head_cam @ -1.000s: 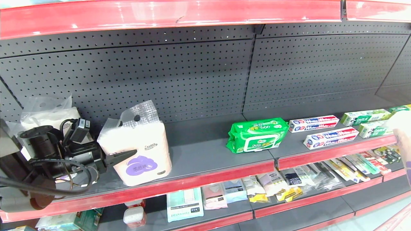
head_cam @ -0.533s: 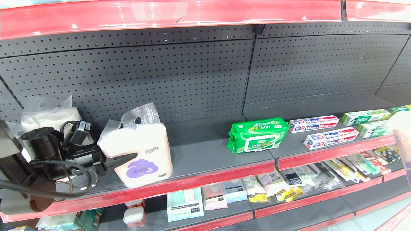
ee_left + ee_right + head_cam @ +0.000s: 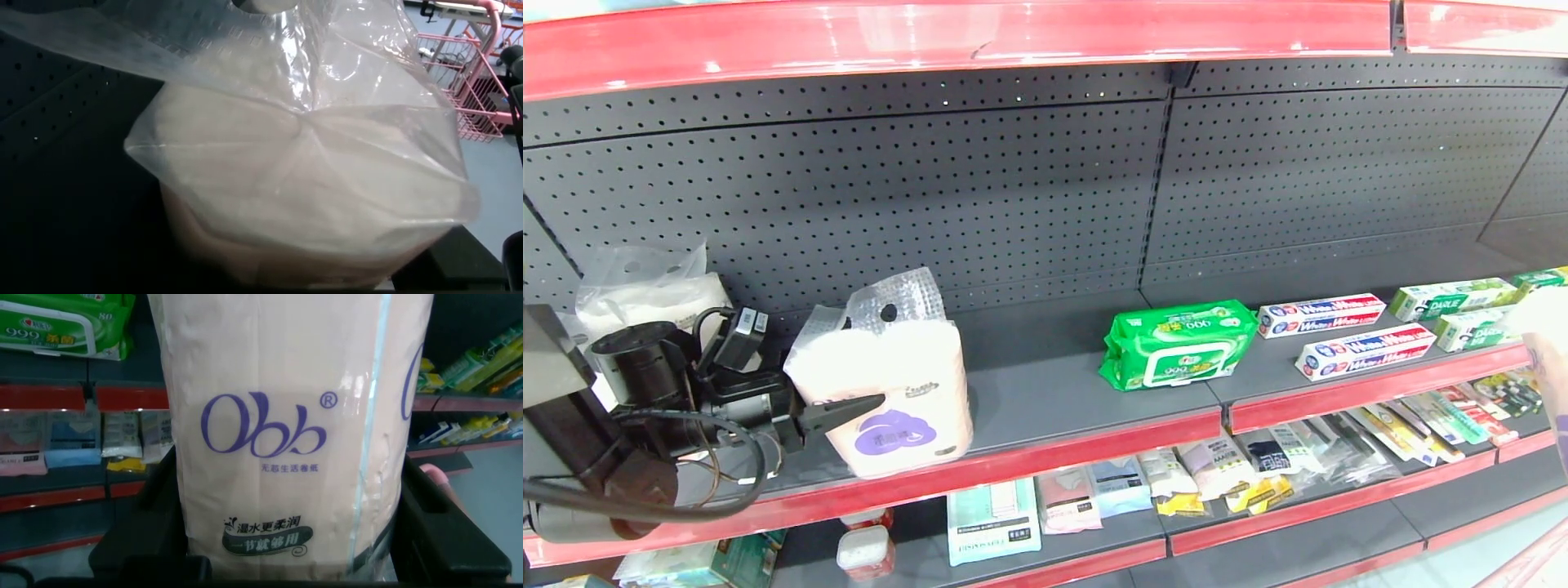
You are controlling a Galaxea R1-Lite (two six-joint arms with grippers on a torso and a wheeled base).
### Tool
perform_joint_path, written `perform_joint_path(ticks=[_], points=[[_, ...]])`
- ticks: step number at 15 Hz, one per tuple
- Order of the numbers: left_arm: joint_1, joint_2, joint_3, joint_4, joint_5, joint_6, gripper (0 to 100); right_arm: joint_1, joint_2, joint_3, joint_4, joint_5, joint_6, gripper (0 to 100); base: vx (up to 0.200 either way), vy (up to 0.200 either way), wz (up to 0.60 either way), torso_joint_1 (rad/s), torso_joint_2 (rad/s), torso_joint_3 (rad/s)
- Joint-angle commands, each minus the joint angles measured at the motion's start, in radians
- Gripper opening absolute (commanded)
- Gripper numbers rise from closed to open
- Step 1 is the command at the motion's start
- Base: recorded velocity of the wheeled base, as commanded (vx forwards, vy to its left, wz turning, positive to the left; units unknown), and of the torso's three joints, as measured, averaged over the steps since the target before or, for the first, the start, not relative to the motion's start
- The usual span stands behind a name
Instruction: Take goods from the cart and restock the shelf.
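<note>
Broadly, a dark grey shelf point(image 3: 1054, 392) with a red front lip runs across the head view, backed by a perforated panel point(image 3: 931, 188). A pink cart point(image 3: 478, 73) stands on the floor behind, seen in the left wrist view. A toilet paper pack point(image 3: 907, 367) in clear wrap stands at the shelf's left front edge, leaning a little, its plastic handle flap sticking up. The left gripper point(image 3: 876, 392) clasps it: one black finger point(image 3: 841, 411) lies across the pack's front face and the other is hidden behind it. The same pack point(image 3: 302, 180) sits close under the left wrist camera. A peach roll pack point(image 3: 286, 433) with a purple logo is held upright in the right gripper point(image 3: 286, 531), whose black fingers point(image 3: 135, 531) press on both of its sides, out in front of the shelving. Another wrapped roll pack point(image 3: 645, 290) sits at the back of the shelf behind the left arm. A green wet wipes pack point(image 3: 1176, 343) lies flat mid-shelf, well apart from the toilet paper pack. Right of it lie two white toothpaste boxes point(image 3: 1364, 349), then green toothpaste boxes point(image 3: 1450, 298). Small flat packets point(image 3: 992, 518) line the lower shelf.
</note>
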Motion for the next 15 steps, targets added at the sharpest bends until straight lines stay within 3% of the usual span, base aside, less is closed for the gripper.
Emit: perform_joint_path(ticks=[1,12,15], points=[[-0.002,0.004,0.000,0.001,0.000,-0.002,0,0.000,-0.003,0.002,0.001,0.000,0.000,0,0.000,0.000,0.00,0.000,0.00,0.000],[0.037,0.005,0.000,0.000,0.004,0.001,0,0.000,-0.008,0.002,0.001,0.000,0.000,0,0.000,0.000,0.00,0.000,0.00,0.000],[0.033,0.016,0.000,-0.014,0.003,0.021,0,0.000,-0.008,0.002,0.001,0.000,0.000,0,0.000,0.000,0.00,0.000,0.00,0.000]])
